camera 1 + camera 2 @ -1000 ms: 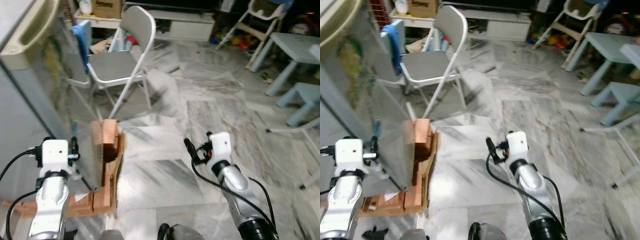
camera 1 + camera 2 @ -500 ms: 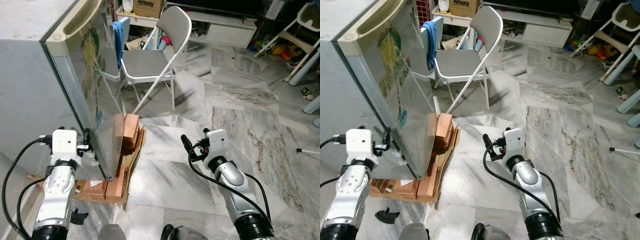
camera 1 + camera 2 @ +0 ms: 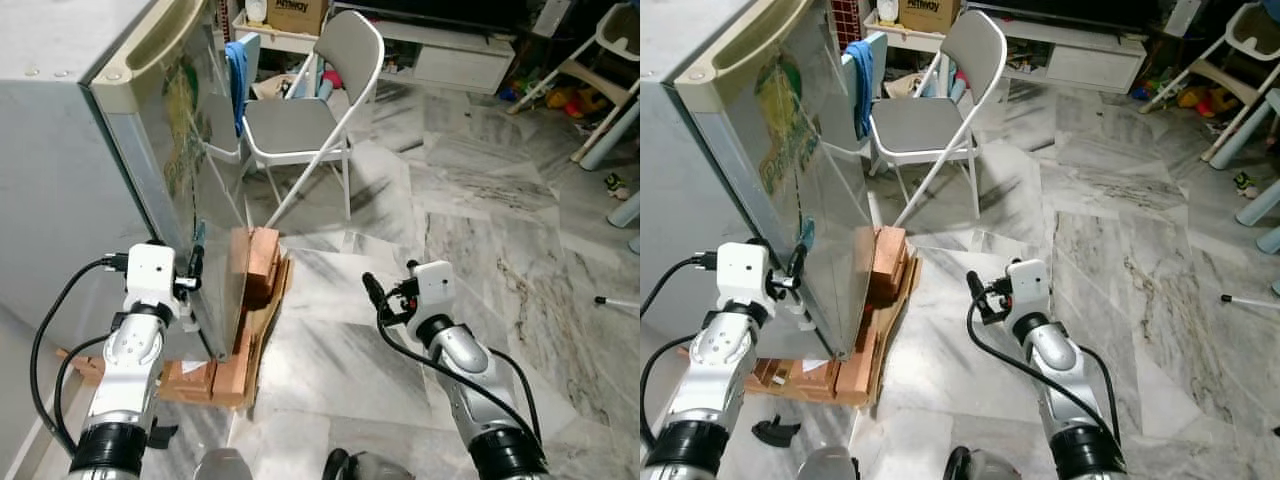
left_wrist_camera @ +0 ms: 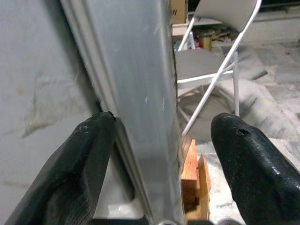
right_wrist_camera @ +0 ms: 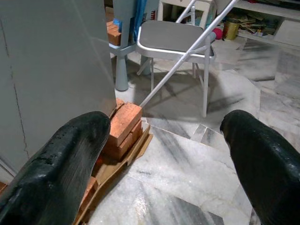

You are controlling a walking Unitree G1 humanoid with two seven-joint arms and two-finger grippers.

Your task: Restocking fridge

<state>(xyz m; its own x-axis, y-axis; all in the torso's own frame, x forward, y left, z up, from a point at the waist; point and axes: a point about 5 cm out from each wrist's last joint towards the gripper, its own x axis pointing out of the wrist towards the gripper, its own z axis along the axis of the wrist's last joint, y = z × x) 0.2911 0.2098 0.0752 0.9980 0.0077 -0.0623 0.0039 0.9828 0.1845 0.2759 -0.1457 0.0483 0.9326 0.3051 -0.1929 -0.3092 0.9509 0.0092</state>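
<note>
Fridge [image 3: 90,150]: on bricks, to my left, door shut.
Left claw [image 4: 159,140]: my fingers spread astride the door edge [image 4: 140,93], which runs upright between them.
Right claw [image 3: 372,296]: open, empty, well right of the door.

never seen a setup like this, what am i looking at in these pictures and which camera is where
This is a humanoid robot with two silver arms, each ending in two black fingers. Two pictures come from a stereo camera on its head, looking down at the marble floor; two come from cameras on its wrists. The left gripper is at the edge of the fridge door, with its open fingers straddling that edge. The right gripper is open and holds nothing, above the floor. The fridge stands on bricks. Beyond is a grey folding chair.
</note>
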